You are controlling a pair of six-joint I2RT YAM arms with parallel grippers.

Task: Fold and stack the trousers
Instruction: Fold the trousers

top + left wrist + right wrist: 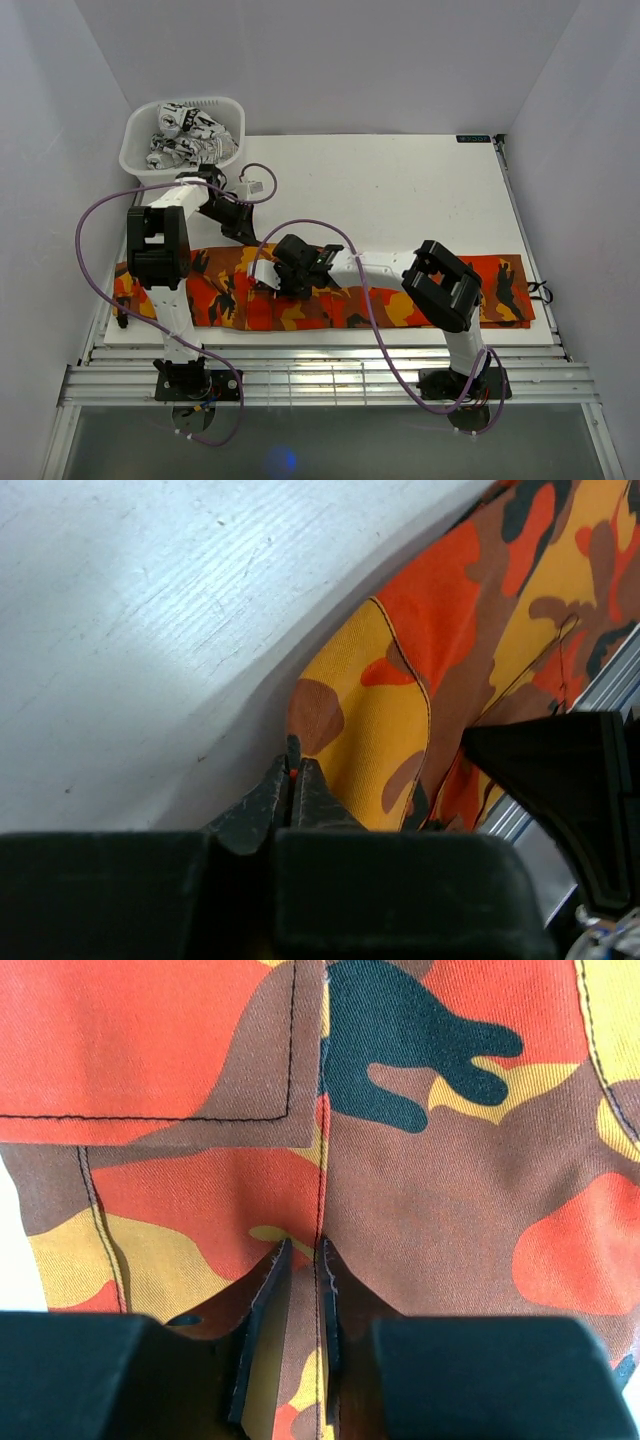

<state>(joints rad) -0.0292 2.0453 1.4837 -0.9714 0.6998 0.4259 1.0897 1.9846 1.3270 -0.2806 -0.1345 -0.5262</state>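
Trousers [225, 300] lie flat, stretched L-to-R across the near strip of the white bench [400, 190]. One end is at the L edge, the other near the R edge. Camo print: orange, red, brown, black.

L hand [292, 772] is at the trousers' far edge, L of centre. Fingers narrow, tips nearly together, w/ a sliver of orange cloth pinched btwn them right where the cloth edge meets the bench.

R hand [298, 1260] is down on the trousers just R of the L hand, nearer mid-length. Fingers narrow, w/ a black-stitched seam btwn them, not yet caught. A stitched patch corner shows just beyond the tips.

R arm reaches across from its base at near R, elbow above the R part of the trousers. L arm stands over the L end. Purple cables [90, 260] loop off both arms.

Far L corner: white basket [135, 160] holding black-&-white patterned cloth [185, 135], well apart from the trousers.
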